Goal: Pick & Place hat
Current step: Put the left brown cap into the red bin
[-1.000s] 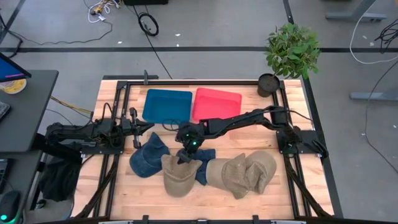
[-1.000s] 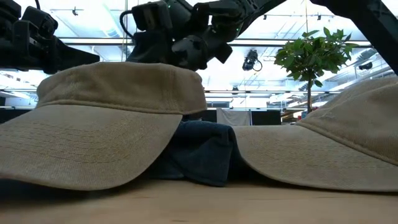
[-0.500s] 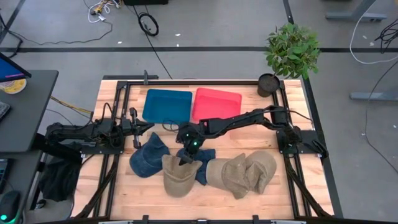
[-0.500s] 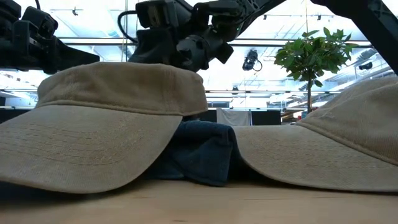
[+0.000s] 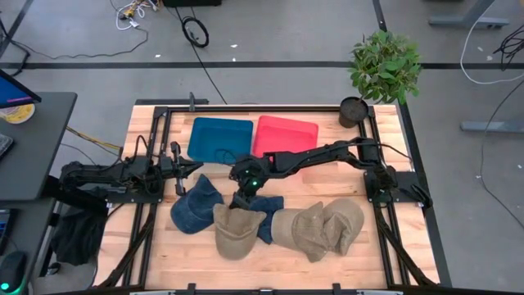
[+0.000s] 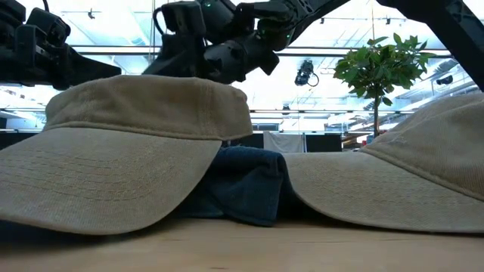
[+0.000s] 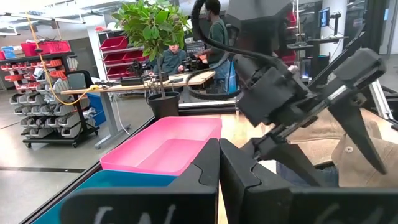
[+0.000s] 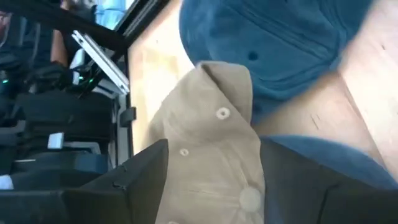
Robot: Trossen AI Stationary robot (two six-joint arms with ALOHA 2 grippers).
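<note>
Several hats lie in a row across the table's near half. A tan hat point(image 5: 232, 232) point(image 6: 128, 151) lies partly over a blue hat point(image 5: 268, 215) point(image 6: 249, 181). Another blue hat point(image 5: 193, 209) lies to its left, and two more tan hats point(image 5: 323, 228) to its right. My right gripper point(image 5: 241, 199) point(image 8: 216, 146) is open and slants down over the tan hat's crown point(image 8: 217, 124), one finger on each side of it. My left gripper point(image 5: 178, 174) point(image 7: 219, 162) is shut and level at the table's left, holding nothing. My right gripper stands open over the back of the tan hat's crown point(image 8: 221, 162), slanting down from the far right. Its fingers point(image 8: 146, 180) flank the cloth. I cannot tell whether they touch it. The hat lies flat on the table and on the blue hat.
A blue tray point(image 5: 219, 139) and a pink tray point(image 5: 285, 135) sit side by side at the far middle. A potted plant point(image 5: 383, 70) stands at the far right corner. Black frame rails point(image 5: 155, 205) run along both sides. Bare wood shows along the near edge.
My right gripper has turned a little over the tan hat's crown and stays open. The hats have kept their places.
</note>
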